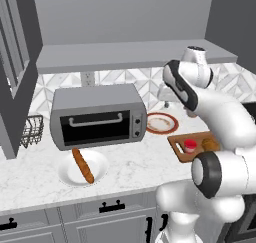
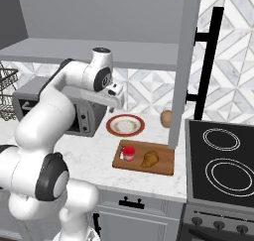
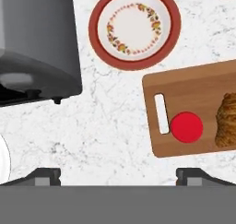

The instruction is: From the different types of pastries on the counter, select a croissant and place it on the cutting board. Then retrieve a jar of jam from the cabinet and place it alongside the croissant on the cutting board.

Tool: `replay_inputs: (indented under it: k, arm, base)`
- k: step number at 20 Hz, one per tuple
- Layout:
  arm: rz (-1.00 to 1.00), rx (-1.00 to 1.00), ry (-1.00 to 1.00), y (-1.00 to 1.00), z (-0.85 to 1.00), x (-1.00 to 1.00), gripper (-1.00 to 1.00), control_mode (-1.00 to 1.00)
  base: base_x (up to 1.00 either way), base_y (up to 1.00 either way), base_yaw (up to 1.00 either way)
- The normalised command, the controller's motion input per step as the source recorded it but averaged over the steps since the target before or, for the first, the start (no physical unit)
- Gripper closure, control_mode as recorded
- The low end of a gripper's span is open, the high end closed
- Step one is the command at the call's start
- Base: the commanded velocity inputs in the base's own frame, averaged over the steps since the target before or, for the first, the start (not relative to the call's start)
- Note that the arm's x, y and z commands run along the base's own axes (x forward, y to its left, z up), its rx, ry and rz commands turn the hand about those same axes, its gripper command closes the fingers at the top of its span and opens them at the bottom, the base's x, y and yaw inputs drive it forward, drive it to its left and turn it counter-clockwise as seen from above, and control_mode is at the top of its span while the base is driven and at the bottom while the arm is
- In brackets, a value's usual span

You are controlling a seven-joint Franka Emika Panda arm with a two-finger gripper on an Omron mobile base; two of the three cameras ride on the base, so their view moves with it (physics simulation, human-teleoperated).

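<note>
The wooden cutting board [image 1: 179,146] [image 2: 163,164] [image 3: 193,87] lies on the white marble counter [image 1: 130,167] [image 2: 94,150] [image 3: 110,117]. On it stands the jar of jam [image 1: 190,145] [image 2: 128,152] [image 3: 186,126], red lid up, beside the handle hole. The golden-brown croissant [image 1: 210,145] [image 2: 150,158] [image 3: 227,119] lies on the board just past the jar. My gripper [image 2: 114,105] [image 3: 120,176] hangs open and empty above the counter, up and to the left of the board. A long baguette [image 1: 83,165] rests on a white plate. The grey cabinet ledge [image 1: 125,54] [image 2: 89,51] runs overhead.
A grey toaster oven [image 1: 97,117] [image 3: 37,38] stands left of the gripper. A red-rimmed plate [image 1: 161,122] [image 2: 125,125] [image 3: 134,27] sits behind the board. A brown rounded object [image 2: 166,117] is near the wall. The black stove [image 2: 223,160] is right of the board, a wire basket [image 1: 31,129] far left.
</note>
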Motion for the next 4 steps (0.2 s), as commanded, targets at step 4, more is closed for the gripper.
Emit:
replay_inputs:
  k: [4]
  arm:
    - [0.00, 0.00, 0.00, 0.00, 0.00, 0.00, -1.00, -1.00]
  base:
    - [0.00, 0.00, 0.00]
